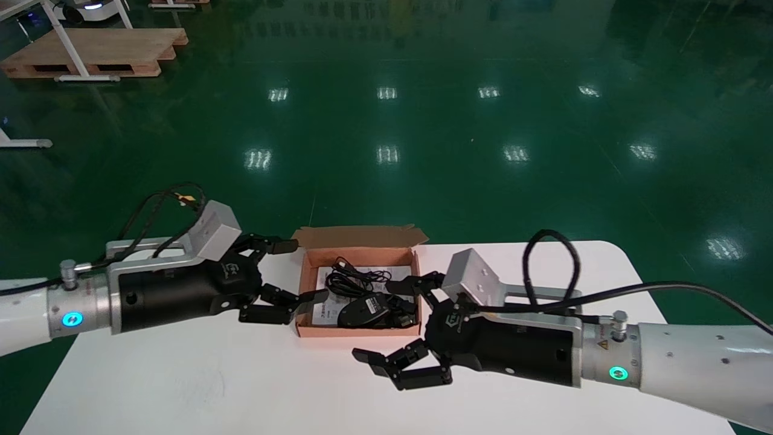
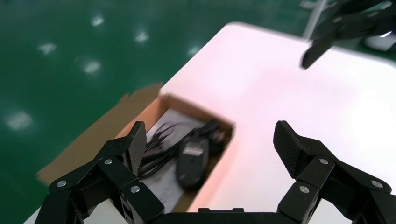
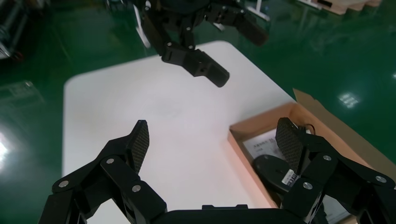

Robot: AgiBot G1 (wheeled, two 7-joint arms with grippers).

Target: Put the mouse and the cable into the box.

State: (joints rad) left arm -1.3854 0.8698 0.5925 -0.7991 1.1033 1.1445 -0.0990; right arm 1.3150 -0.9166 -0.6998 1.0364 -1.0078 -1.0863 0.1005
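- On the white table [image 1: 181, 374] in front of me, the open cardboard box [image 1: 357, 330] sits between my two arms, its flap [image 1: 359, 235] tipped back on the far side.
- Inside it, the black mouse [image 1: 362, 311] lies near the front wall on a printed leaflet [image 1: 322, 309]. The cable [image 1: 353, 279] is bunched in loose loops behind it.
- Both seem to be within the walls, so I judge the packing done or very nearly so.
- My left gripper [image 1: 307, 270] hovers high above the box's left wall, fingers spread wide, gripping nothing.
- My right gripper [image 1: 373, 320] hangs at the box's right front corner, likewise splayed and empty, with one finger reaching over the right wall.
- To finish well, I should check that no cable loop stands above the rim. If one does, a single fingertip pressing slowly downward should settle it.
- Any retreat should go upward first, then outward. The box looks light, and a finger catching a wall or a loop could drag it or pull the cable back out.
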